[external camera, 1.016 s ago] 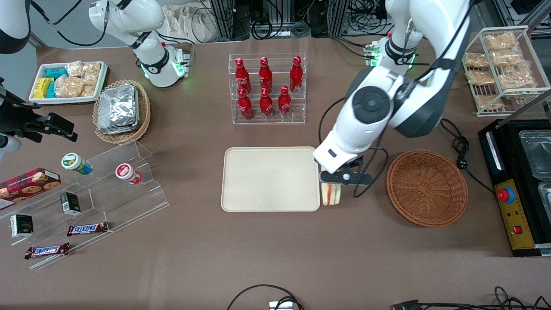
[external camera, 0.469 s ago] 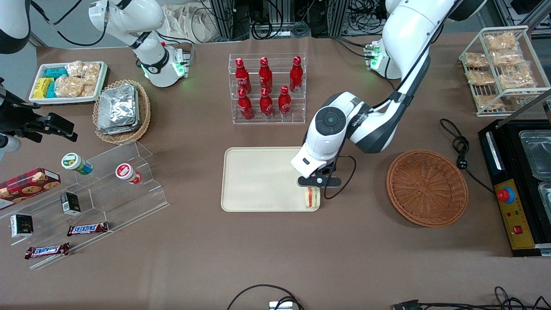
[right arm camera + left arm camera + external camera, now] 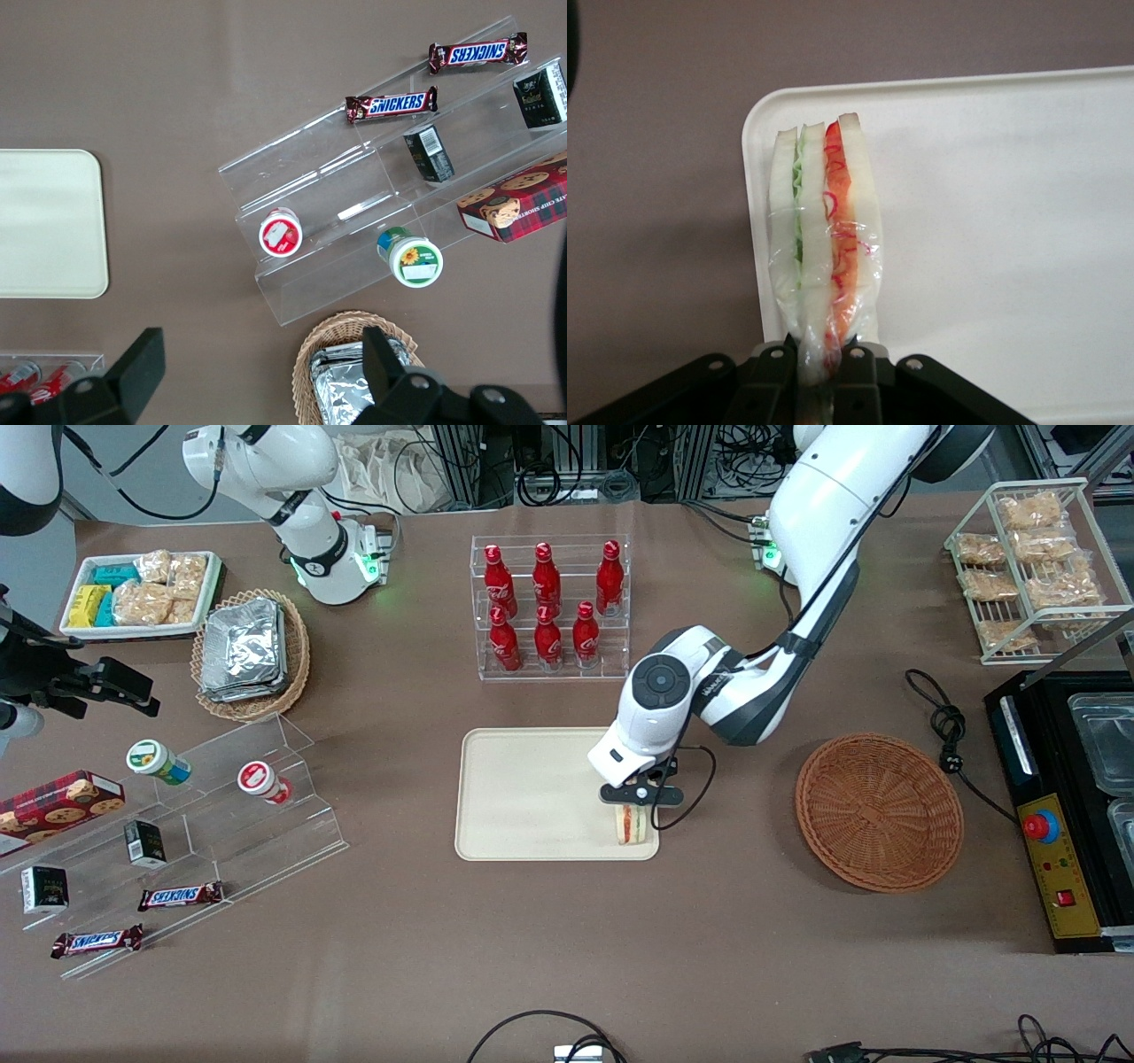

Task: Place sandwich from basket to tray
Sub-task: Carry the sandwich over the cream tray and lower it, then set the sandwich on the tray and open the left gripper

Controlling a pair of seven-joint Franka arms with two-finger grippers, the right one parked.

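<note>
Cream tray (image 3: 532, 793): tool (image 3: 633, 804) pinching sandwich (image 3: 630, 825) over corner nearest basket (image 3: 879, 811); rest bare.

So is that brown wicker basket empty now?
Empty: the basket shows only bare weave. The sandwich hangs in the claw over the tray.
</note>
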